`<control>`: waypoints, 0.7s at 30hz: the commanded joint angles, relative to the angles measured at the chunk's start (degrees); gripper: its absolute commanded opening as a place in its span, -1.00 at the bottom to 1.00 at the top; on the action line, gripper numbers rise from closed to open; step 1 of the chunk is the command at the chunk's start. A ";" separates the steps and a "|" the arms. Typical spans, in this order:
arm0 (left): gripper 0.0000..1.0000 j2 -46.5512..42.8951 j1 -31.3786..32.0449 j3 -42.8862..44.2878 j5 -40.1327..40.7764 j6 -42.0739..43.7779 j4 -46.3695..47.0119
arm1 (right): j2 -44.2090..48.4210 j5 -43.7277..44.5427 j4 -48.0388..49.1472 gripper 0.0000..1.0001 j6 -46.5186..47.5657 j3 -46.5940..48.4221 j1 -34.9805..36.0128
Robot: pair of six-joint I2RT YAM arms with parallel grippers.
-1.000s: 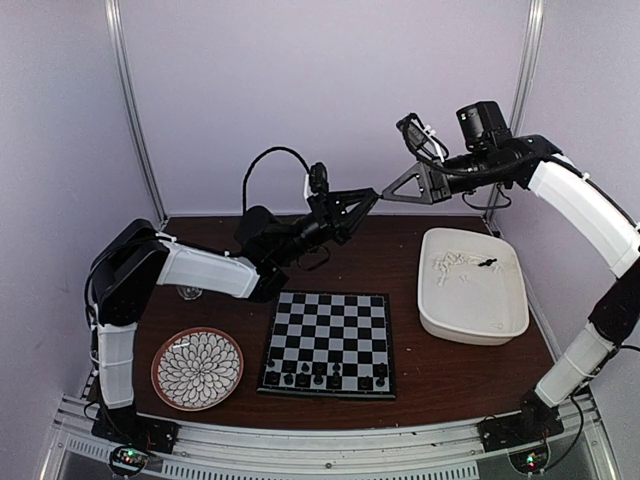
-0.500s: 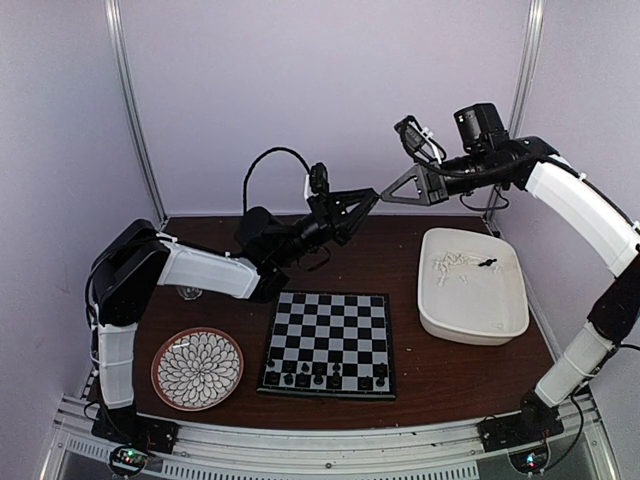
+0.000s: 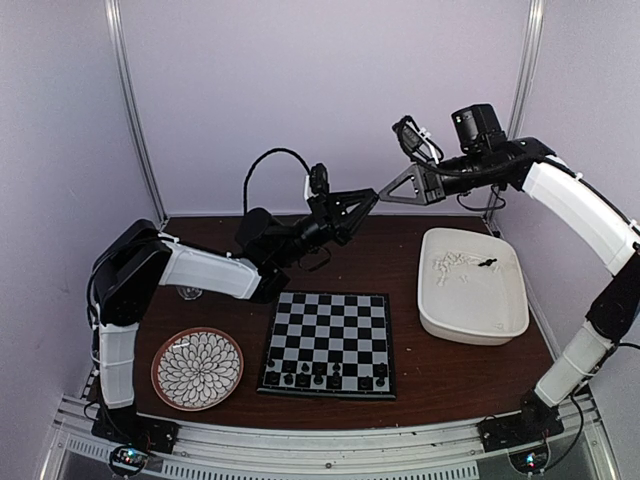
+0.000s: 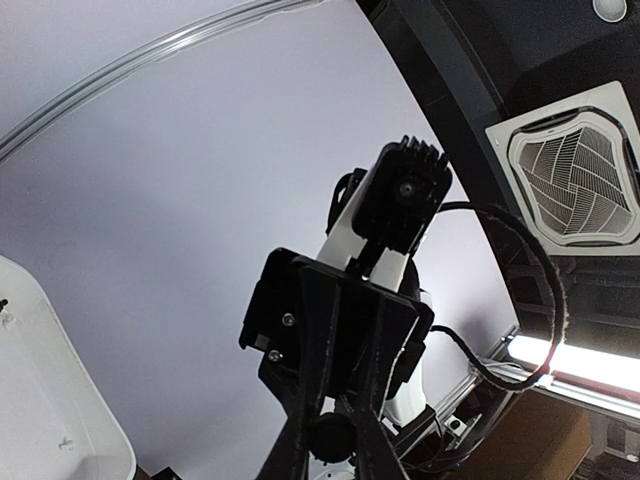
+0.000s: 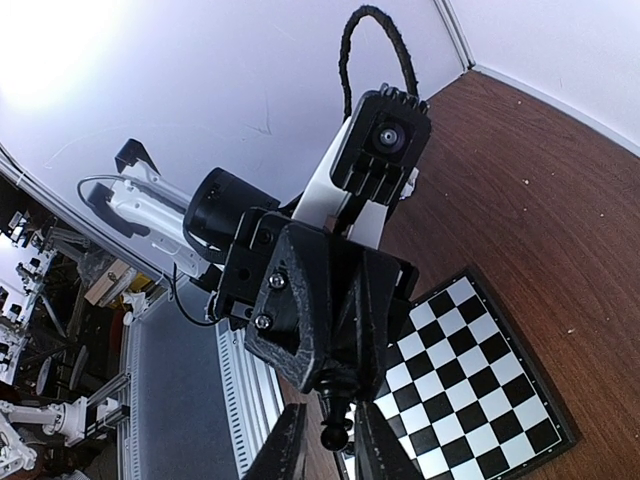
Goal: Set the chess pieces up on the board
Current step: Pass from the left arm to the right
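High over the back of the table my two grippers meet tip to tip. My left gripper (image 3: 370, 198) is shut on the base of a black chess piece (image 5: 335, 437). The piece's round head pokes between the fingers of my right gripper (image 5: 332, 420), which stand close on either side. A thin gap shows on one side, so I cannot tell if they grip. In the left wrist view the piece (image 4: 331, 437) shows as a dark knob. The board (image 3: 330, 320) lies below, with several black pieces (image 3: 320, 378) along its near row.
A white tub (image 3: 432, 305) at the right holds several white pieces (image 3: 450, 265) and one black piece (image 3: 487, 263). A round flower-patterned plate (image 3: 197, 368) lies at the front left. The brown tabletop (image 3: 450, 375) surrounds the board.
The right gripper's fingers have drawn closer together around the piece's head. Both arms stay nearly where they were, and the left gripper's hold is unchanged.
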State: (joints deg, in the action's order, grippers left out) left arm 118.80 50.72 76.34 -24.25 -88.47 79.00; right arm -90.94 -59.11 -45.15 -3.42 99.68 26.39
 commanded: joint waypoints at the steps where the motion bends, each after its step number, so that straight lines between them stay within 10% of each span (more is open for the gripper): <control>1: -0.88 0.82 0.16 1.54 -0.23 -0.22 1.95 | -0.88 0.12 1.50 -0.60 -0.53 -0.88 0.33; 16: -0.74 1.72 0.17 0.74 0.20 -0.39 1.95 | 0.60 1.02 -1.58 -0.90 2.65 -0.54 0.33; 18: -0.45 1.78 0.02 0.01 0.15 -0.47 1.24 | 0.82 2.17 -4.25 -0.91 5.94 0.32 0.33; 19: 0.54 1.66 -0.17 -0.51 -0.20 -0.29 0.97 | 0.86 3.11 -6.12 -0.92 7.57 1.00 0.35; 21: 0.95 0.77 -0.62 -2.57 -0.80 0.51 -0.49 | 1.00 6.08 -10.40 -0.96 12.07 3.01 0.35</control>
State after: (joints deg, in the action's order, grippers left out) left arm 119.70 50.72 76.29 -24.29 -88.66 78.46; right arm -91.64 -57.39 -48.42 0.84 99.29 26.39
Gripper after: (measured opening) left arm 0.501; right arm 0.082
